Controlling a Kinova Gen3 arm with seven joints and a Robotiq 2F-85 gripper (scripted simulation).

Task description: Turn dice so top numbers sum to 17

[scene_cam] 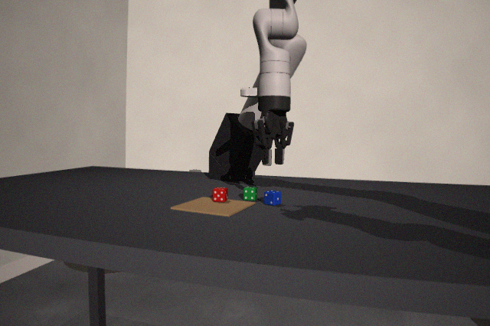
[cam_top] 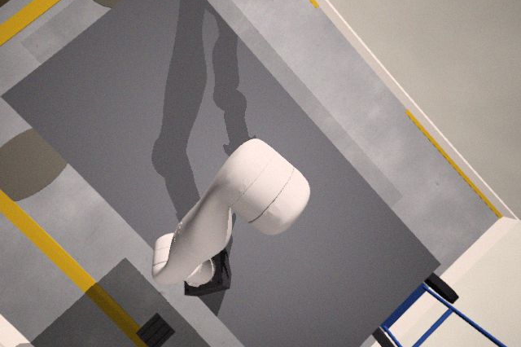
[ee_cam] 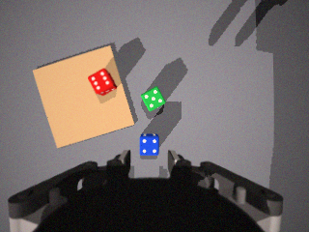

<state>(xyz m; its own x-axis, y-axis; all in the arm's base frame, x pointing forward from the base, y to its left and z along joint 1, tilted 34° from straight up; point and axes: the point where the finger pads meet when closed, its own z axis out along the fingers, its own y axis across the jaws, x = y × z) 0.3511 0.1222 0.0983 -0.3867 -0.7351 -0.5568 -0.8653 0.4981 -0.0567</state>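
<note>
Red die (ee_cam: 101, 82) sits on the tan mat (ee_cam: 72, 106) at upper left of the wrist view; green die (ee_cam: 153, 99) and blue die (ee_cam: 150, 145) lie off it on the counter (ee_cam: 232, 116). Above, the hand (ee_cam: 149, 159) hangs half-closed, holding nothing

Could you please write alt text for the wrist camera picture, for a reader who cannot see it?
Seen from above the gripper, half closed and holding nothing, a blue die showing four lies on the grey table just ahead of the fingertips. Farther off, a green die showing five sits beside a tan mat, and a red die stands on the mat's corner.
</note>
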